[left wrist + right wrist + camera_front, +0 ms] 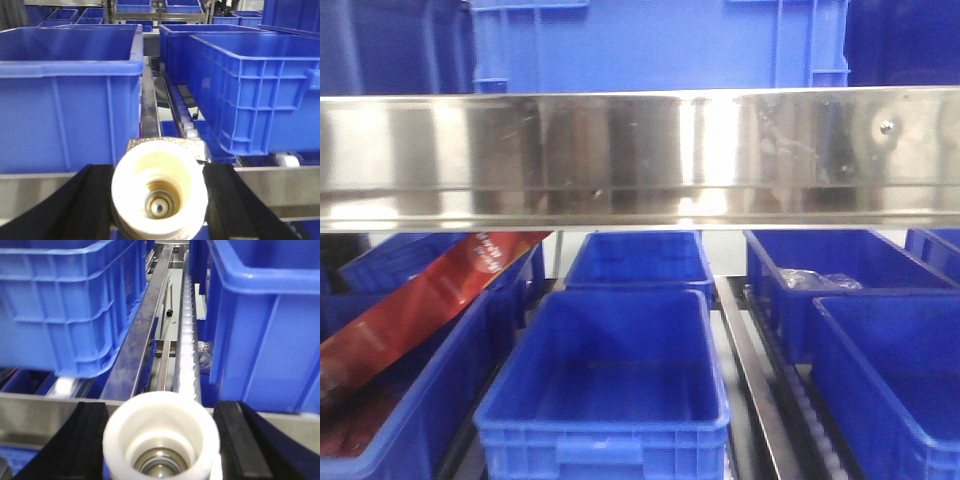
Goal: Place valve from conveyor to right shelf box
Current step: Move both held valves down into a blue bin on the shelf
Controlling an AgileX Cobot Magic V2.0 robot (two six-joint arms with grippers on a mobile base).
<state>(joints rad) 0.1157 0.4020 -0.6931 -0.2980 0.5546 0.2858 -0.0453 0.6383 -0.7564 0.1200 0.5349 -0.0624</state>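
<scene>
1. Nearest the lens, the left tool is clamped on a cream valve. Its black fingers press either side of the round body, presumably so it cannot roll free.
2. The right tool likewise grips a white valve between dark fingers. That close-up is blurred, so the hold looks firm on both sides but I wouldn't swear to it.
3. A roller conveyor shows in every view. Both valves sit in the tools, poised at the shelf's steel front rail, facing the boxes they are bound for.
4. Beyond the right tool, a roller track runs away between two blue boxes. The right-hand box stands just ahead and to the side of the white valve.
5. From the front, an open blue box sits under a steel beam. A right-side box seems the likely target.
</scene>
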